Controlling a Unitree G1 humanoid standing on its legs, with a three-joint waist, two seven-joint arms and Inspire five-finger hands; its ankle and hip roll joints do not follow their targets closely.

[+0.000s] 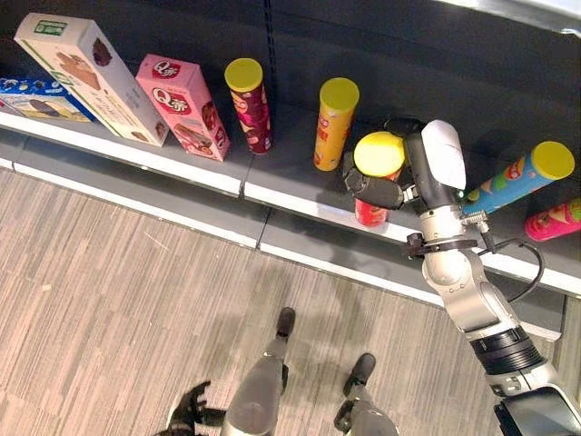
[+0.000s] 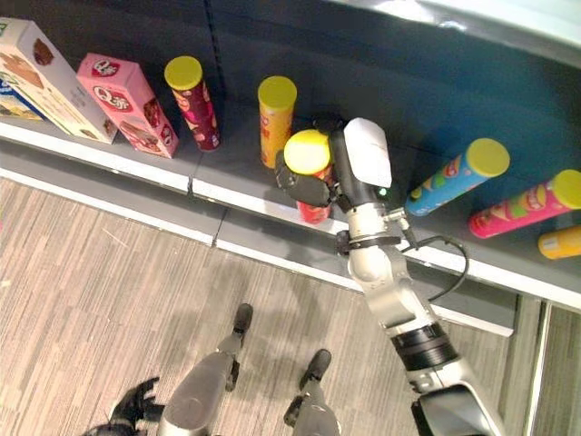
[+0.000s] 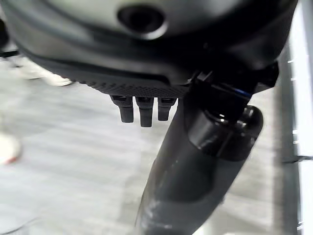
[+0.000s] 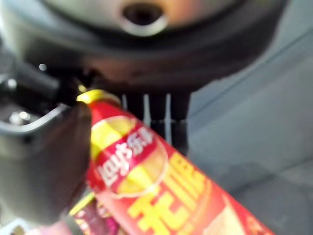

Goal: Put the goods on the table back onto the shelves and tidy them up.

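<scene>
The right hand [image 1: 413,177] was clenched around a red can [image 1: 372,211] with a yellow lid, fingers [image 4: 154,105] on one side and thumb on the other, as seen in the right wrist view. The can was held over the front part of the shelf [image 1: 290,168]; whether its base touched the shelf could not be told. The left hand [image 1: 189,409] hung low over the floor [image 1: 118,272], fingers loosely released, holding nothing.

Risks from this position:

- The can sat close to the pale front edge [image 1: 300,202] of the shelf. If let go here while tilted, it would probably roll or drop to the floor.
- The orange can [image 1: 332,123] stood upright just beside the held can, on the robot's left. A sideways swing of the hand or of the can's base would likely knock it over, and the dark red can [image 1: 250,104] beyond it could follow.
- On the robot's right, a blue can [image 1: 513,182] and a pink can [image 1: 552,221] stood upright. Contact from the forearm could knock either one over.

Open room:

- Bare shelf surface lay between the orange can and the blue can, reaching back to the dark rear panel. This gap appeared the safest place to set the can down.
- The pink box [image 1: 184,104] and the white box [image 1: 91,77] were well apart from the hand.
- Withdrawal straight back toward the robot looked unobstructed.
</scene>
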